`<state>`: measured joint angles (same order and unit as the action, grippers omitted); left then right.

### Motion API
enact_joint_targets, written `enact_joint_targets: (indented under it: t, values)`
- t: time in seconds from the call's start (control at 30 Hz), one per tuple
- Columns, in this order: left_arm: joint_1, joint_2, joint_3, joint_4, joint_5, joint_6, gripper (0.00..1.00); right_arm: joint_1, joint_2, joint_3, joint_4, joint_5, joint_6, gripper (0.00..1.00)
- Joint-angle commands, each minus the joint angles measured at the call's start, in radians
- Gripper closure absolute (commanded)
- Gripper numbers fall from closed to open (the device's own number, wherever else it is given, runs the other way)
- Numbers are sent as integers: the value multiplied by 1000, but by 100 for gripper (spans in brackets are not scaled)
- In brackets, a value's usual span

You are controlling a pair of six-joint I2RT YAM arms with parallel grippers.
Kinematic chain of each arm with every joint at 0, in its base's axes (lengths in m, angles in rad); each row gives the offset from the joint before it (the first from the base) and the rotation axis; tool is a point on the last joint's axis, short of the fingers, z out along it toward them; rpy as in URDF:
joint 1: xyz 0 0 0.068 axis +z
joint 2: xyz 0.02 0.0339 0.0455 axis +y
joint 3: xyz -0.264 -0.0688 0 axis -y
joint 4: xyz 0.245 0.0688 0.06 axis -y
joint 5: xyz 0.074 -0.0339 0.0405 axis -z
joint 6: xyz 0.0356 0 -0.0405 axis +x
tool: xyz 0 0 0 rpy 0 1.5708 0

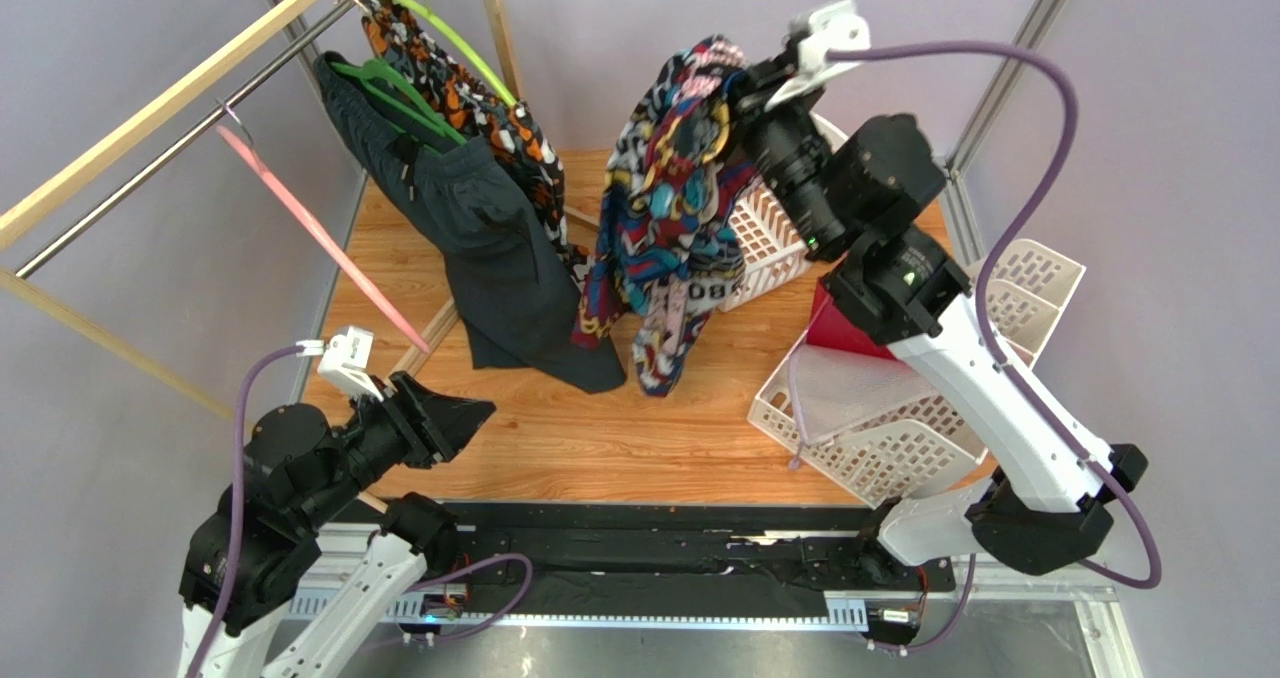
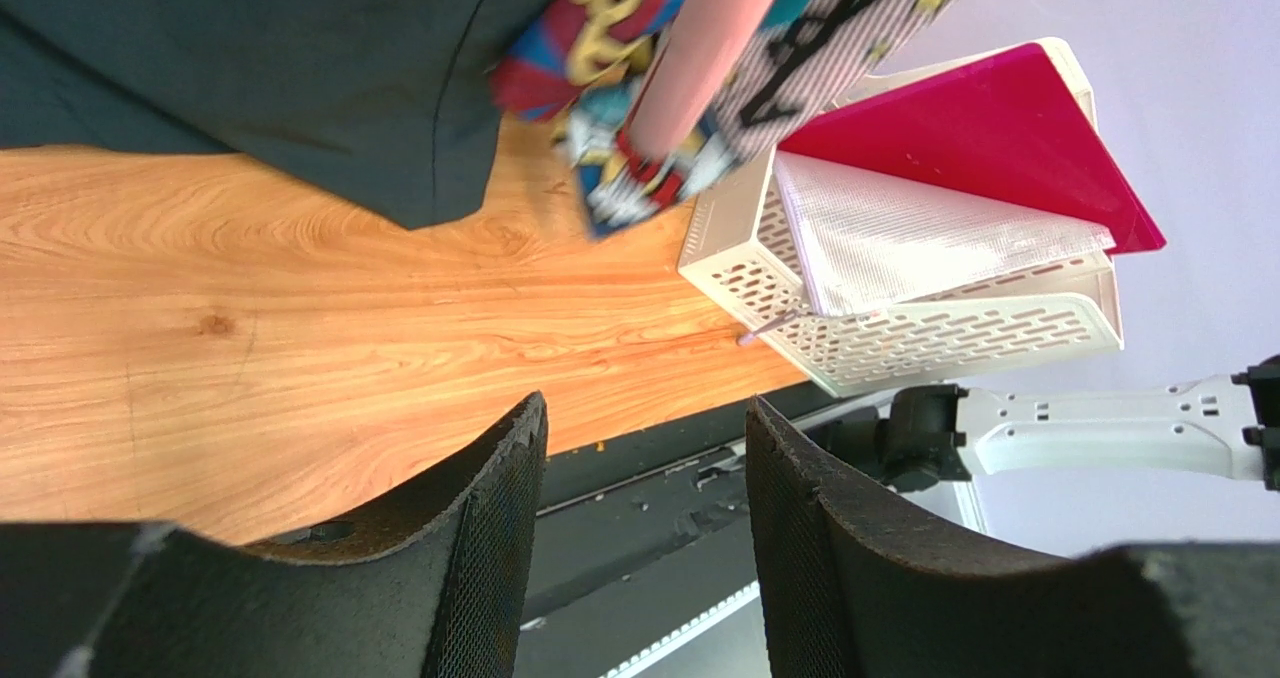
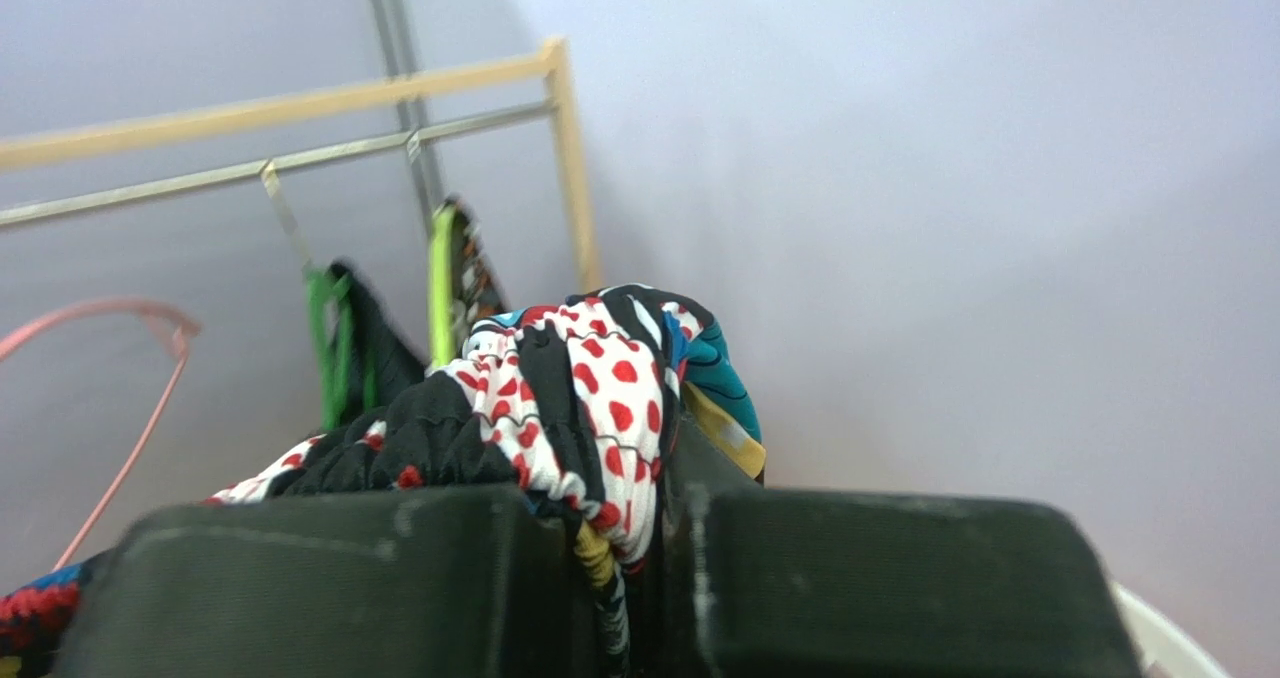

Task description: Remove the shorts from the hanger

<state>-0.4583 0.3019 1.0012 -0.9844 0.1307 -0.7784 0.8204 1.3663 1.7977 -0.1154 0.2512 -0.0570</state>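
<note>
the right end effector (image 1: 747, 90) is clenched on the shorts (image 1: 669, 213), held high and apart from the pink hanger (image 1: 316, 228) on the rail. the left end effector (image 1: 469, 411) is released and empty near the hanger's tip. removal looks done; next, probably lowering the shorts onto the worktop (image 1: 601, 438).

Pale lilac-grey walls (image 1: 1172, 138) close the scene on every side, evenly lit, with only soft shadows. Under and ahead of the left claw (image 1: 478, 411) lies a table top (image 1: 571, 438) of warm orange wood with clear grain. Beyond that claw and to its left stands a clothes rail: a light wooden bar (image 1: 166, 113) beside a metal rod (image 1: 150, 168), with a wooden upright (image 1: 498, 26) at the far end. To the right of the right claw (image 1: 736, 86) a grey metal post (image 1: 1040, 18) rises against the wall, perhaps part of a frame round the table. A black strip (image 1: 631, 521) runs along the table's near edge, behind both claws.
</note>
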Motion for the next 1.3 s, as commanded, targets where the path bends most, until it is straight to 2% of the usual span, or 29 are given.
enact_joint_targets:
  t: [0.0,0.17,0.43,0.57,0.83,1.27]
  values:
    - [0,11,-6,24,12,15,44,-105,75,190,72,-55,51,100]
    - [0,-3,-6,23,20,8,44,-165,200,416,26,-64,88,100]
    - [0,-37,4,-17,12,-4,44,-263,298,541,71,-159,157,100]
    - [0,-40,8,-19,14,-12,44,-325,368,641,23,-190,196,100]
    - [0,-37,17,-22,17,-19,44,-386,456,735,17,-268,233,100]
    - [0,-27,30,-22,9,-32,44,-475,459,740,106,-309,258,100]
